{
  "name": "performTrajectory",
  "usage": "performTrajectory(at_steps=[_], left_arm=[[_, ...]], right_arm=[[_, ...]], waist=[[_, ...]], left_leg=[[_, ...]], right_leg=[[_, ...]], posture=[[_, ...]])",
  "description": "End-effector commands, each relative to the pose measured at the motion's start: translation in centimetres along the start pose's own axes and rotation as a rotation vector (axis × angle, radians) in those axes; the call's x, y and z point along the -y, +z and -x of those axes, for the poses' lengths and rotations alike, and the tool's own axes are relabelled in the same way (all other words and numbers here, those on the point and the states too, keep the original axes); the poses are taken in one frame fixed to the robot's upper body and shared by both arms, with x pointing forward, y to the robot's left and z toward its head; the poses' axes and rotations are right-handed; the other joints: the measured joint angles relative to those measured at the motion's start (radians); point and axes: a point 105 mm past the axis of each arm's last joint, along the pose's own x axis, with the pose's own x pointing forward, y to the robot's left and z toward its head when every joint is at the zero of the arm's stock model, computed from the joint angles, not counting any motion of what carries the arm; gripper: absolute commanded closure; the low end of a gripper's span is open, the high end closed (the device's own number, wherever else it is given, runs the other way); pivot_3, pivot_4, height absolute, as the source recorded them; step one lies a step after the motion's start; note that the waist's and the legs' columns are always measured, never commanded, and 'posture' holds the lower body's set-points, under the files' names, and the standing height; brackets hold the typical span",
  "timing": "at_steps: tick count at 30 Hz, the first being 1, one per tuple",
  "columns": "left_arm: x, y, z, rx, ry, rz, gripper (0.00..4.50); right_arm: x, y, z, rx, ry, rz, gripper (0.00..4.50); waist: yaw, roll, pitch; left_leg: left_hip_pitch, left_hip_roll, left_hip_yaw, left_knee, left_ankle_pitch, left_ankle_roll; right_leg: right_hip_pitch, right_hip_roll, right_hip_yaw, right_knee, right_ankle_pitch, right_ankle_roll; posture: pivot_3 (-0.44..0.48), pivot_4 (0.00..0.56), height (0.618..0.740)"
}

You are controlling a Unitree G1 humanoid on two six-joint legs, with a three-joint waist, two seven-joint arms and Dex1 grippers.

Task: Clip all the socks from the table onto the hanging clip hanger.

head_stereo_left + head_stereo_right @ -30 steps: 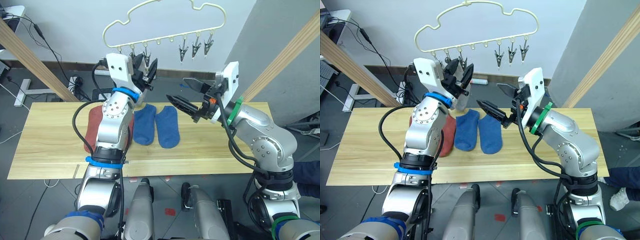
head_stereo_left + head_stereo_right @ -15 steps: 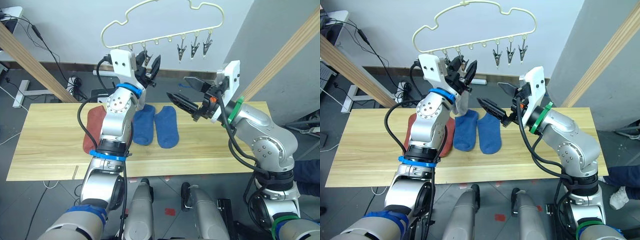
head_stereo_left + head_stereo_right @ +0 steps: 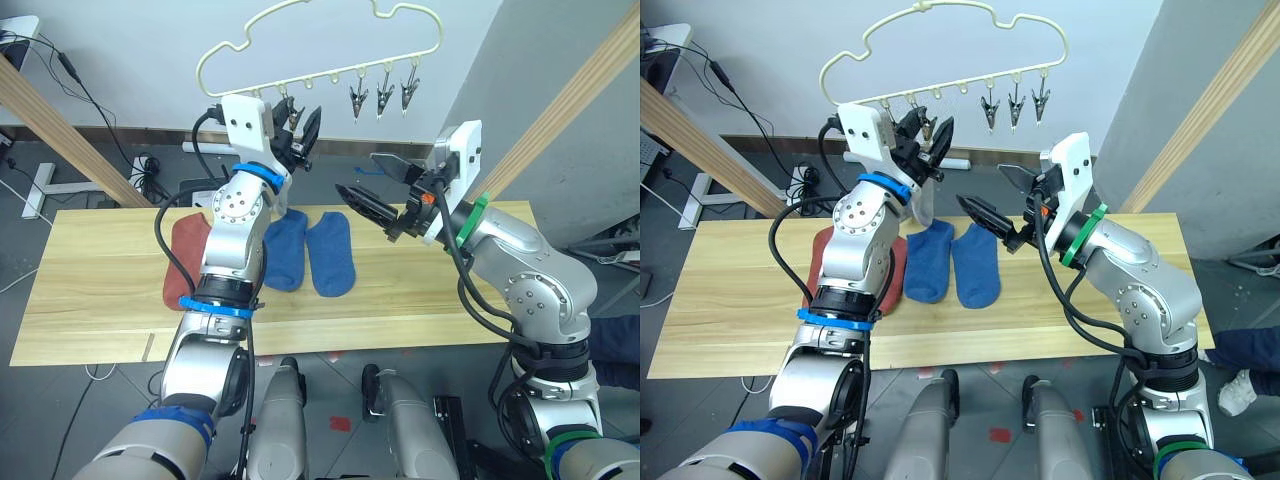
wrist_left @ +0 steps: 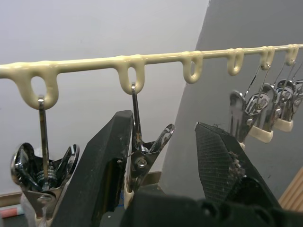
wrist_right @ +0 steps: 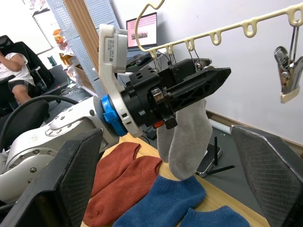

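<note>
The pale-yellow clip hanger [image 3: 310, 45] hangs above the table [image 3: 90, 290]. My left gripper [image 3: 300, 128] is raised to its left-hand clips and stands open, with one metal clip [image 4: 142, 151] between its fingers, close against one finger. Two light grey socks [image 5: 189, 137] dangle just below that gripper; their tops are hidden behind its fingers. Two blue socks [image 3: 285, 250] [image 3: 332, 255] lie side by side mid-table, and rust-red socks [image 3: 182, 255] lie to their left. My right gripper [image 3: 355, 173] hovers open above the blue socks, holding nothing.
Three free clips [image 3: 380, 98] hang at the hanger's right end. Slanted wooden poles [image 3: 60, 125] [image 3: 570, 110] flank the table. A grey wall [image 3: 520, 70] stands behind the right arm. Cables lie on the floor at back left. A seated person [image 5: 14, 71] is off to the side.
My left gripper has moved slightly sideways near the left-hand clips. The right arm has held its place. The picture has shifted a little.
</note>
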Motion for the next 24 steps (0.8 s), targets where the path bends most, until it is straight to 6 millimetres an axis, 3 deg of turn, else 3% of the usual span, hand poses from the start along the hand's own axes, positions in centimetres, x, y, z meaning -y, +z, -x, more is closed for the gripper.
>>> performTrajectory(at_steps=[1,5,11,15,18,20,24], left_arm=[[-0.2,2.0,-0.4,0.076,0.000,-0.017,2.16],[-0.2,2.2,-0.3,0.087,-0.002,0.008,2.69],[-0.1,2.4,-0.3,0.092,-0.004,0.018,4.28],[-0.3,2.4,-0.1,0.088,0.003,0.024,4.33],[-1.2,2.0,0.3,0.064,0.034,0.047,4.33],[-1.8,1.6,0.8,0.034,0.050,0.061,4.33],[-3.1,1.2,1.8,-0.018,0.059,0.118,4.33]], right_arm=[[-0.9,1.6,0.3,0.056,0.034,0.043,0.00],[-0.9,1.5,0.3,0.054,0.030,0.042,0.00],[-0.9,1.5,0.3,0.055,0.029,0.036,0.00],[-0.8,1.1,0.2,0.044,0.025,0.026,0.00],[-0.1,-2.1,-0.1,-0.091,-0.029,0.068,0.00],[1.0,-5.3,-0.5,-0.201,-0.099,0.076,0.00],[1.7,-9.7,-2.1,-0.285,-0.135,0.073,0.00]], waist=[[0.000,0.000,0.000],[0.000,0.000,0.000],[0.000,0.000,0.000],[0.000,0.000,0.000],[0.000,0.000,0.000],[-0.002,0.000,0.000],[-0.003,0.000,0.000]], left_leg=[[0.000,0.000,0.000,0.000,0.000,0.000],[0.000,0.000,0.000,0.000,0.000,0.000],[0.000,0.000,0.000,0.000,0.000,0.000],[0.000,0.000,0.000,0.000,0.000,0.000],[0.000,0.000,0.000,0.000,0.000,0.000],[0.000,0.000,0.000,0.000,0.000,0.000],[0.001,0.000,0.000,0.001,0.000,0.000]], right_leg=[[0.000,0.000,0.000,0.000,0.000,0.000],[0.000,0.000,0.000,0.000,0.000,0.000],[0.000,0.000,0.000,0.000,0.000,-0.001],[0.000,0.000,0.000,0.001,0.000,-0.001],[0.000,0.000,0.000,0.001,0.000,-0.001],[0.000,0.000,0.000,0.001,0.000,-0.001],[0.000,0.000,0.000,0.003,0.000,0.000]], posture=[[0.085,0.353,0.740],[0.085,0.353,0.740],[0.090,0.355,0.740],[0.096,0.358,0.740],[0.096,0.358,0.740],[0.111,0.360,0.740],[0.128,0.363,0.740]])
